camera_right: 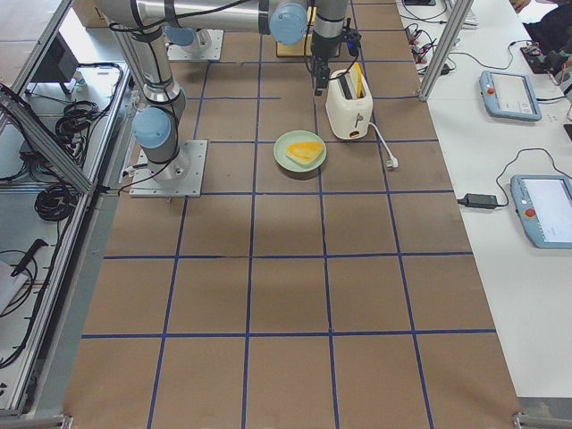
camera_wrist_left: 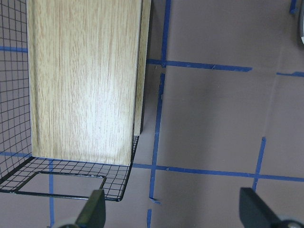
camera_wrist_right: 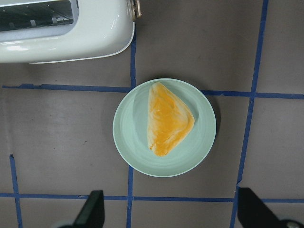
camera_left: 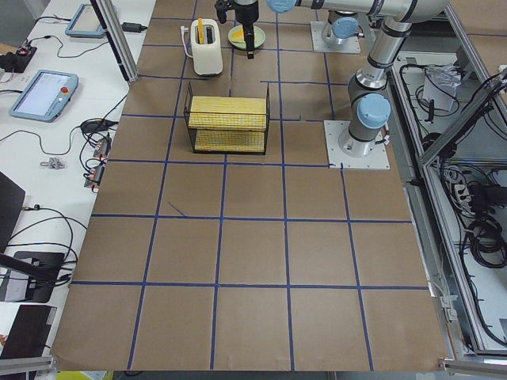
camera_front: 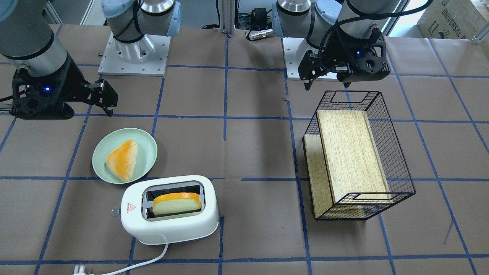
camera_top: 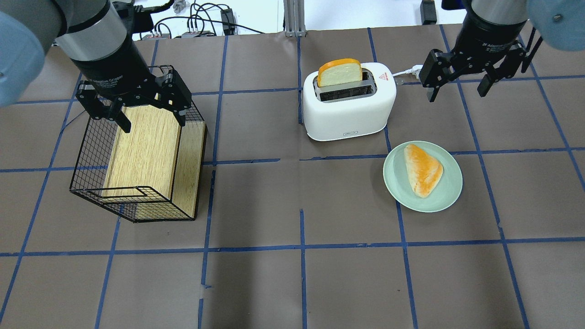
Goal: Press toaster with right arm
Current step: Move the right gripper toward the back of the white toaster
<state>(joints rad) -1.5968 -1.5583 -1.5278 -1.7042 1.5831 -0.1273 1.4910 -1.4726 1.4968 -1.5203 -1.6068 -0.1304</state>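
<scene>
The white toaster (camera_front: 172, 229) stands on the table with a slice of bread (camera_front: 176, 204) sticking up from one slot. It also shows in the overhead view (camera_top: 347, 114) and at the top left of the right wrist view (camera_wrist_right: 71, 40). My right gripper (camera_top: 457, 91) is open and empty. It hovers above the table, apart from the toaster, off the end with the red triangle. In the front view my right gripper (camera_front: 109, 99) is at the left, above the plate. My left gripper (camera_top: 153, 121) is open and empty over the wire basket.
A green plate (camera_top: 448, 192) with a triangular bread piece (camera_top: 422, 169) lies beside the toaster, below my right gripper. A black wire basket (camera_top: 87, 155) holding wooden boards (camera_top: 146, 146) stands under my left arm. The toaster's white cord and plug (camera_front: 80, 269) trail on the table.
</scene>
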